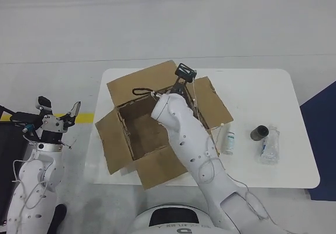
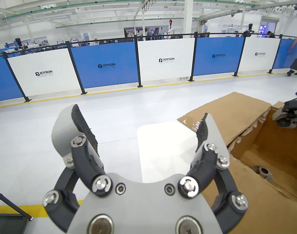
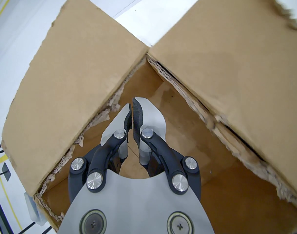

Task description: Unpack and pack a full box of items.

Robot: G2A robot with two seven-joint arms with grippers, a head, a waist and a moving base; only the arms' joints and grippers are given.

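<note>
Right claw (image 3: 133, 113) is pinched together on nothing I can see, down near a corner inside the open cardboard box (image 1: 136, 79) on the counter (image 1: 256, 88). Left claw (image 2: 140, 114) hangs apart, off to the side. My worry is that pulling out snags those ragged flap edges and drags the unbraced box.

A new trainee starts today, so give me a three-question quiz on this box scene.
1. True or false: the left gripper is open and empty.
2. The right gripper is: A) above the cardboard box's opening; B) well outside it, off to one side; C) underneath it.
3. How many box flaps are folded outward?
Key: 1 true; 2 A; 3 four.
</note>
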